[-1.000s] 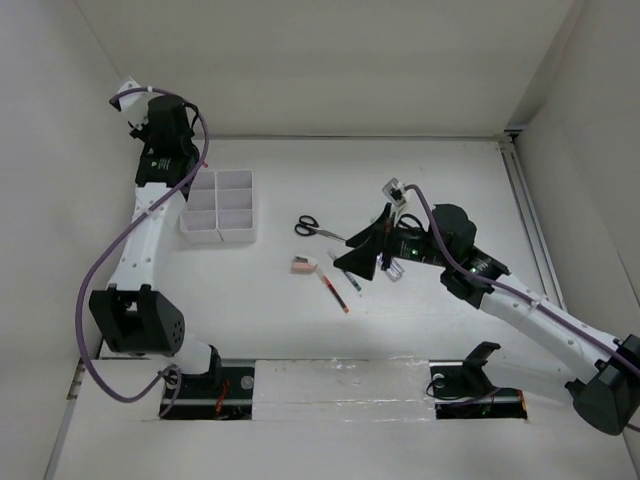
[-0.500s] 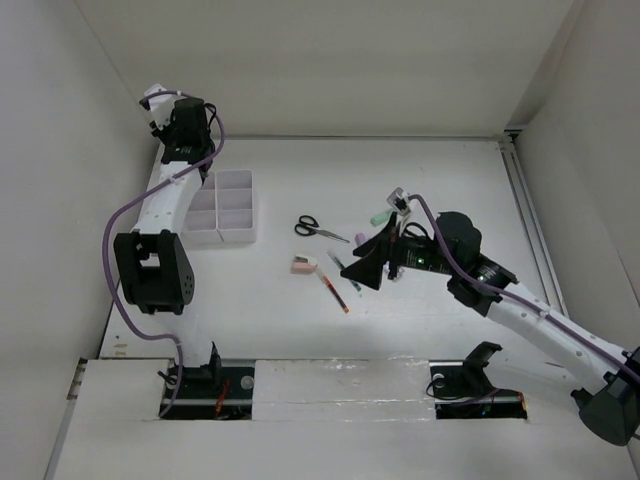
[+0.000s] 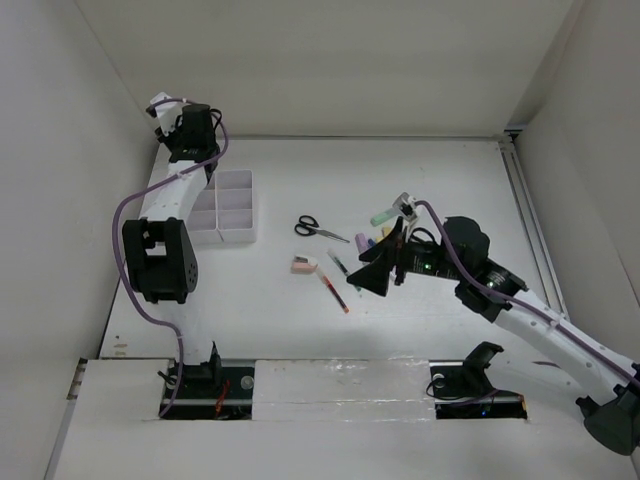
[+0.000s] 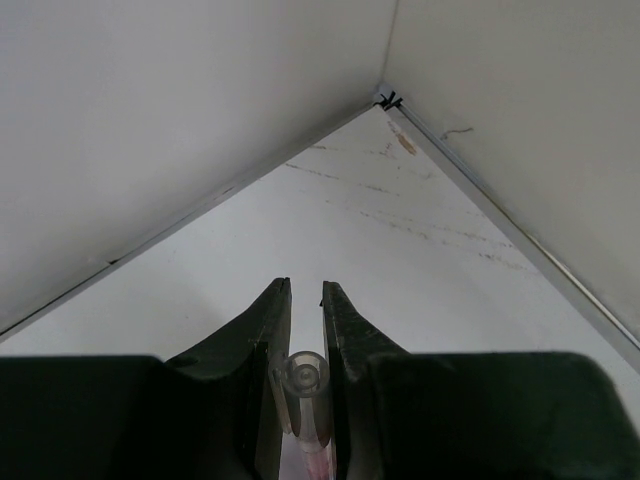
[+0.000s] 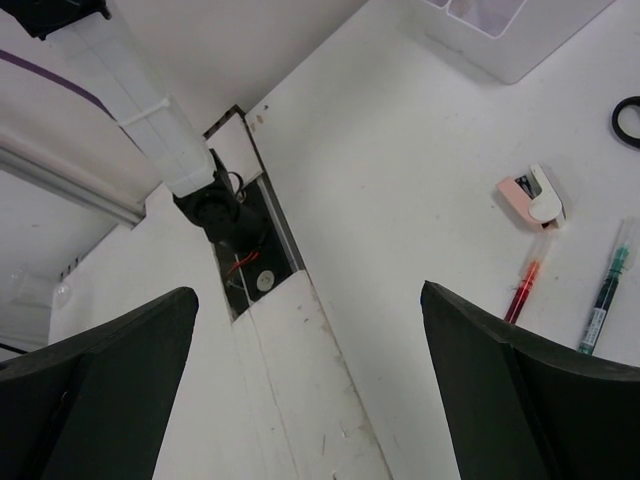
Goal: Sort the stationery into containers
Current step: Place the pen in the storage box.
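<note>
White table: left claw pinching clear pen; right claw spread wide.

On my left gripper the fingers look like matt black plastic. The pen between them is clear, glossy plastic. The table is matt white with faint scuffs. At 9 o'clock from the scissors, the tray is smooth white plastic.
</note>
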